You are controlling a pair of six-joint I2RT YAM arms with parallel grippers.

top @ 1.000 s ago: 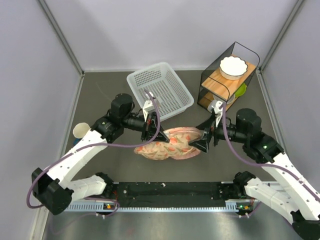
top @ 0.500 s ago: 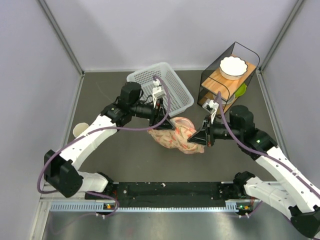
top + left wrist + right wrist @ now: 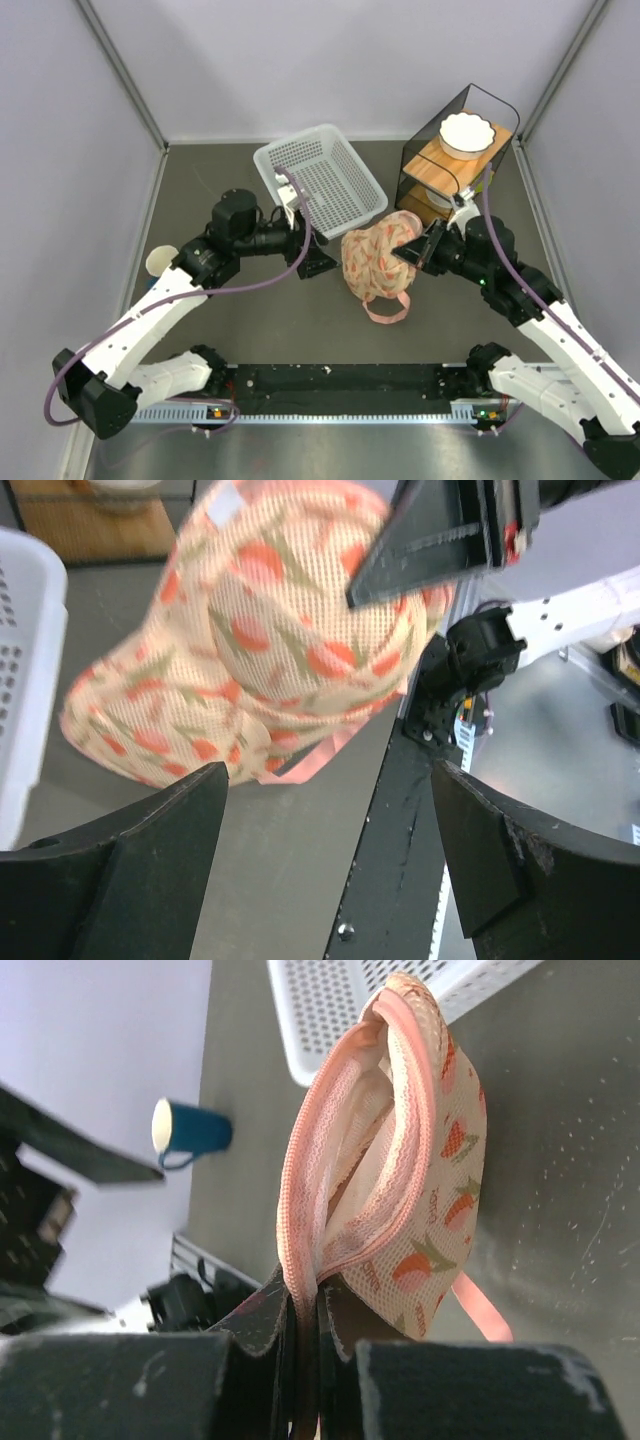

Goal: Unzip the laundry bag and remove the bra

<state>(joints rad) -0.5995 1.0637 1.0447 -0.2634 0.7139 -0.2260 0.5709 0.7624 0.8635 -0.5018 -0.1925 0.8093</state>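
R wrist cam is giving what the top view isn't: the right gripper is clamping the pink zip trim of the laundry bag, w/ the edges parting a bit (contents too dim to tell). L wrist cam is showing the left gripper gaping wide and empty, apart from the bag. Vs 0.5 s ago, the left gripper is sitting back from the bag, which is hanging from the right one alone, nearer the wire rack than the white basket.
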